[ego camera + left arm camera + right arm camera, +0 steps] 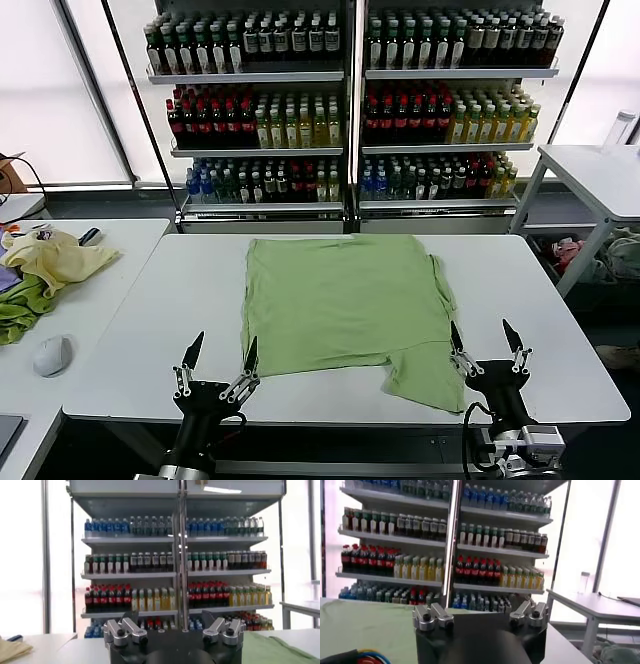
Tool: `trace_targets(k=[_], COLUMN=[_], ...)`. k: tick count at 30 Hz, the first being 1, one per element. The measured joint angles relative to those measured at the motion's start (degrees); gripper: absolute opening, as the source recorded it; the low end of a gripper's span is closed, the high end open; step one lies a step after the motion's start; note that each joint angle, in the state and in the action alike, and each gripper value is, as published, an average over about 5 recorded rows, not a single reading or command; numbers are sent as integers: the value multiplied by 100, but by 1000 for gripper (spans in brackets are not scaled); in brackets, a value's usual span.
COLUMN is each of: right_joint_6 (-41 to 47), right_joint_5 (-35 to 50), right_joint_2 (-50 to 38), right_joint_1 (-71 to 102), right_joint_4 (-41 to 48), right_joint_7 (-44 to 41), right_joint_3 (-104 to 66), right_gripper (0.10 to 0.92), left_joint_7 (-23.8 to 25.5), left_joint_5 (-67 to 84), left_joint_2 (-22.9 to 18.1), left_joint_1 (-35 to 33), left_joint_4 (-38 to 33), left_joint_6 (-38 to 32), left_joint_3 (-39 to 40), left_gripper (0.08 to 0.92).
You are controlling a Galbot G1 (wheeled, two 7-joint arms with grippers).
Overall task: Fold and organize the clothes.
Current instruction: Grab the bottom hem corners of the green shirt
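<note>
The light green polo shirt (345, 305) lies spread flat on the white table (150, 330), plain side up, with one sleeve (430, 375) reaching the front edge at the right. My left gripper (219, 358) is open, pointing level forward, at the table's front edge, just left of the shirt's near corner. My right gripper (487, 345) is open, pointing about level forward, at the front edge, just right of the sleeve. Neither touches the shirt. The shirt's edge shows in the left wrist view (270, 647) and in the right wrist view (365, 627).
A side table at the left holds a pale yellow cloth (55, 258), a darker green cloth (20, 310) and a white mouse (50, 355). Drink shelves (345, 110) stand behind. Another white table (600, 175) is at the back right.
</note>
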State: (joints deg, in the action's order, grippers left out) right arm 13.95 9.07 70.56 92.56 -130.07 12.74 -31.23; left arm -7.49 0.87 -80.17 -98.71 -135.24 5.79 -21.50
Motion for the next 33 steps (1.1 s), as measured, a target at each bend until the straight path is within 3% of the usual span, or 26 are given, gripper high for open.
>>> trace_targets(k=[20,27,33], right_joint_6=[985,1097,1169], right_joint_5=[-211,-122,13], right_joint_2=[189,275,292], right_joint_1=[122,97,71], right_joint_4=[605,765,855], right_joint_7=[203,139,112], right_joint_3=[169,295,379], right_gripper=[823,823,733], left_joint_7=[-508,-595,-601], left_joint_5=[622,693,735], left_joint_2=[527,580,630], left_joint_1=[1571,1845,1915], left_joint_4=[1549,1945,2077], left_joint_6=[1795,2208,2440], left_joint_3=[321,458,549], left_gripper=[823,821,730])
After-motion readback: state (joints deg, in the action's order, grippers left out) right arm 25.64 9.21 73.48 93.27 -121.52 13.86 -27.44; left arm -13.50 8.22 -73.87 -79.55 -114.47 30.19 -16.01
